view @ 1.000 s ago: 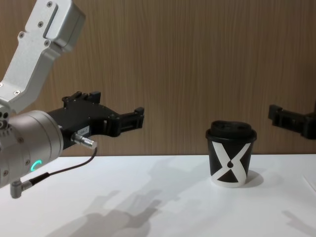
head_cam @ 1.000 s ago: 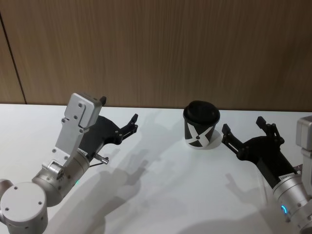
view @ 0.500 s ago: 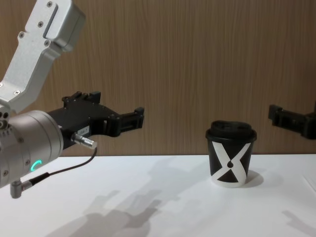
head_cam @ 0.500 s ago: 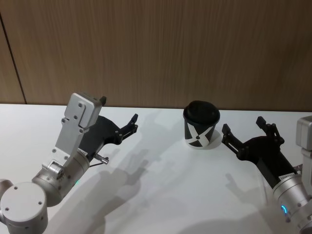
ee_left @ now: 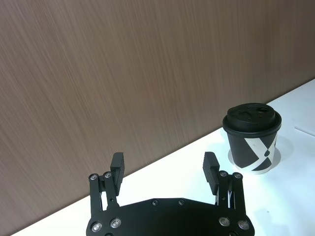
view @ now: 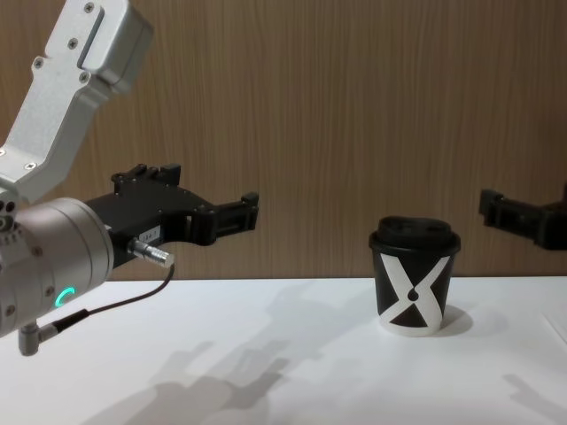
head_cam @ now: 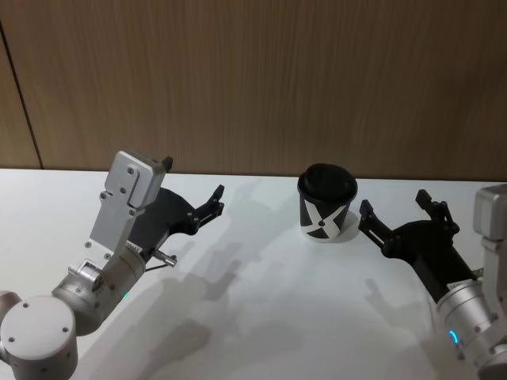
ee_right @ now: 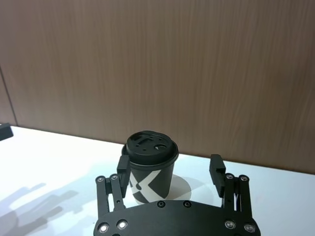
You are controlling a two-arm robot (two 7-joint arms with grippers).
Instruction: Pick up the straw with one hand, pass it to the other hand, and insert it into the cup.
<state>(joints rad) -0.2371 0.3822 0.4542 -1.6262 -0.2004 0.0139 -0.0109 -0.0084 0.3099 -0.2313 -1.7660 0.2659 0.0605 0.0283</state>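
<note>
The cup (head_cam: 326, 202), black with a lid and a white X, stands upright on the white table (head_cam: 261, 309) near the back wall. In the chest view the cup (view: 415, 283) sits right of centre. My left gripper (head_cam: 193, 177) hovers open and empty above the table, well to the cup's left; the left wrist view has its fingers (ee_left: 117, 162) spread, with the cup (ee_left: 252, 137) off to one side. My right gripper (head_cam: 394, 203) is open and empty just right of the cup, and the right wrist view faces the cup (ee_right: 150, 164) beyond its fingers. The straw is partly in view, on the table to the right of the cup.
A brown wood-panel wall (head_cam: 261, 79) rises directly behind the table. The silver left forearm (view: 53, 257) with its green ring and thin cable fills the left of the chest view. Shadows of both arms fall on the tabletop.
The right arm has edged slightly to the left, toward the cup. The left arm and the cup have not moved.
</note>
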